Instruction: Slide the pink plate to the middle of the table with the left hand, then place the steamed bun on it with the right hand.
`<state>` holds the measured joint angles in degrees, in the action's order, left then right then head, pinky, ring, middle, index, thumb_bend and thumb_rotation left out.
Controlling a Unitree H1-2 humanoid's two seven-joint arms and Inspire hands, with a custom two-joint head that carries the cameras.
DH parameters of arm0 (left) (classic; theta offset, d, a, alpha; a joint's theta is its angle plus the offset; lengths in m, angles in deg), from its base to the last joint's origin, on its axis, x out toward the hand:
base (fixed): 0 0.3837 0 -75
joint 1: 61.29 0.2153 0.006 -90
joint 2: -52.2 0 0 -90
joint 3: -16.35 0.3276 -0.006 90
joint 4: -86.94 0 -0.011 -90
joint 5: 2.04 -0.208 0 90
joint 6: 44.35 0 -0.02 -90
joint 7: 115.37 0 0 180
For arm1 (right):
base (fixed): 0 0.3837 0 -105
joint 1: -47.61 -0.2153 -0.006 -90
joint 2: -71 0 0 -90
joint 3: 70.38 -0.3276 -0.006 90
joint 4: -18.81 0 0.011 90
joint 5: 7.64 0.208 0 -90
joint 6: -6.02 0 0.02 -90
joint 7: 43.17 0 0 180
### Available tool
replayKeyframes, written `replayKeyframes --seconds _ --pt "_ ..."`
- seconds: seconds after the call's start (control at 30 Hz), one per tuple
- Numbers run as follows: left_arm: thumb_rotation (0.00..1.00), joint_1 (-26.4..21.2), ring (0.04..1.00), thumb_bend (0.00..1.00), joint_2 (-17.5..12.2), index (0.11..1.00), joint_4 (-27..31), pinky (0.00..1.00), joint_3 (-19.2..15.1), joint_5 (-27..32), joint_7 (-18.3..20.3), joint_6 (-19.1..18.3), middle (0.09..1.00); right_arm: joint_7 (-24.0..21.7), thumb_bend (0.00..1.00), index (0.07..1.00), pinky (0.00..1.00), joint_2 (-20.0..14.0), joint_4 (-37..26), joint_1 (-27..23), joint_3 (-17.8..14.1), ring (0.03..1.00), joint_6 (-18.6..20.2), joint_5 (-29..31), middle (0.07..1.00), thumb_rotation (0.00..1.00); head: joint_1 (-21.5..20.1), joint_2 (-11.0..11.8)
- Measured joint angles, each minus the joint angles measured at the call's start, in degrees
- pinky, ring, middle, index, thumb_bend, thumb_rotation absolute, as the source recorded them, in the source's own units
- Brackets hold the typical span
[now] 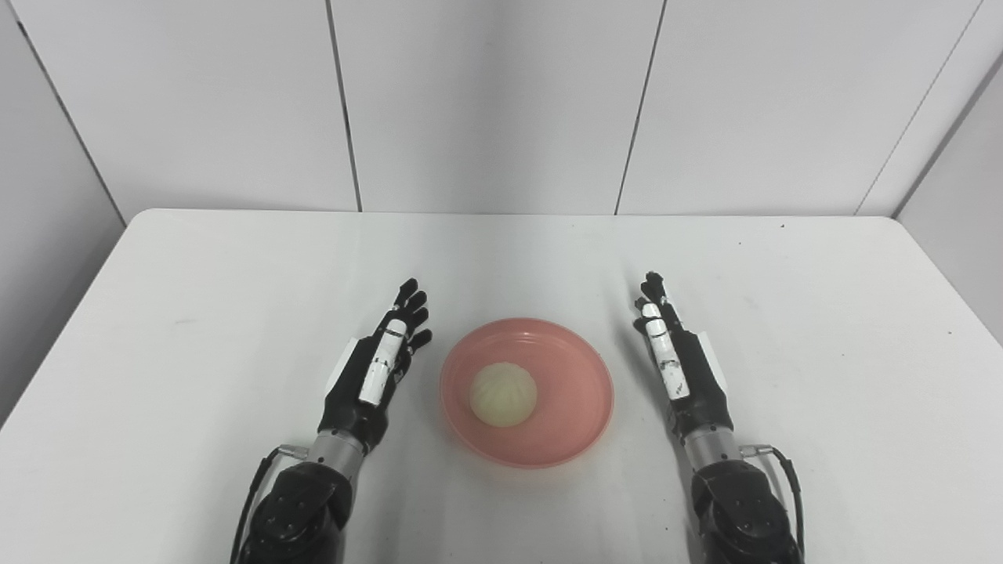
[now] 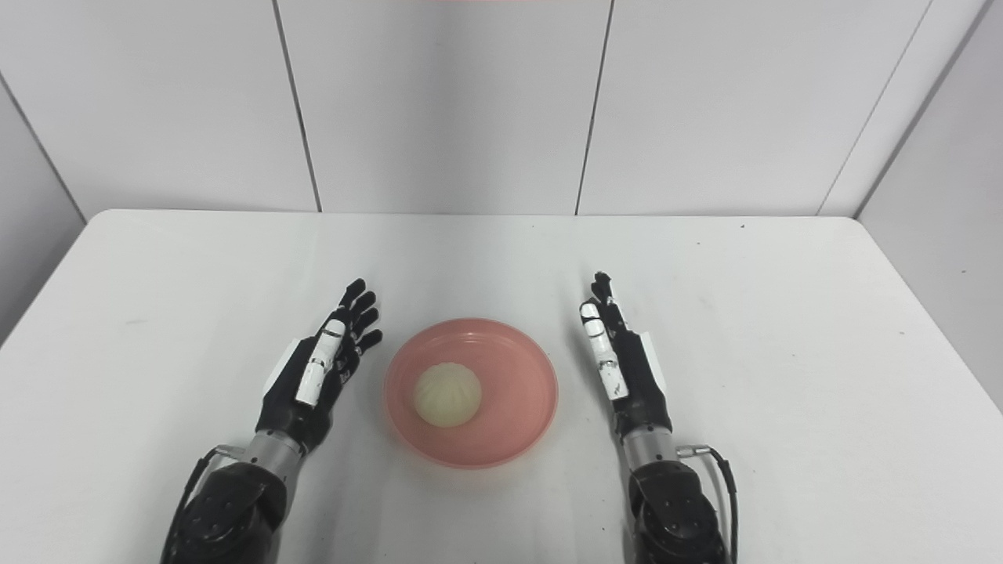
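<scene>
Already the steamed bun [image 1: 503, 394] sits on the pink plate [image 1: 576, 427], lower centre of frame. My left hand [image 1: 378, 364] and right hand [image 1: 675, 362] flank it, fingers outstretched, empty, seemingly resting on the table [image 1: 196, 313]. Both steps look done; nothing remains but holding clear.

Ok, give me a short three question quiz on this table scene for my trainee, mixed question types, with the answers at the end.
1. True or false: the steamed bun lies on the pink plate.
2. Which describes the left hand and right hand? A) both open, holding nothing B) left holds the plate C) right holds the bun
3. Fill in: the plate sits ___ the two hands on the white table.

Key: 1 true; 2 A; 3 between.
</scene>
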<state>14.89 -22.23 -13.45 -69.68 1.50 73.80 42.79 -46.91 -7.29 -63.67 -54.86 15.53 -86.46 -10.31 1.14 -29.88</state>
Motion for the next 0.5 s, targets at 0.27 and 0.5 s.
replayKeyframes --seconds 0.27,0.5 --pt "1.00 -0.3 0.983 0.35 0.0 0.997 -0.5 0.99 0.2 0.0 0.1 0.0 0.994 0.1 0.28 0.973 0.93 -0.7 0.3 -0.1 0.6 0.949 0.1 0.4 0.966 1.00 0.1 -1.1" --pt "1.00 -0.7 0.982 0.35 -0.1 0.996 -1.0 0.99 0.3 0.0 0.3 0.1 0.994 -0.2 0.28 0.981 0.93 -1.2 0.8 -0.2 1.4 0.954 0.3 1.4 0.971 1.00 0.0 -1.7"
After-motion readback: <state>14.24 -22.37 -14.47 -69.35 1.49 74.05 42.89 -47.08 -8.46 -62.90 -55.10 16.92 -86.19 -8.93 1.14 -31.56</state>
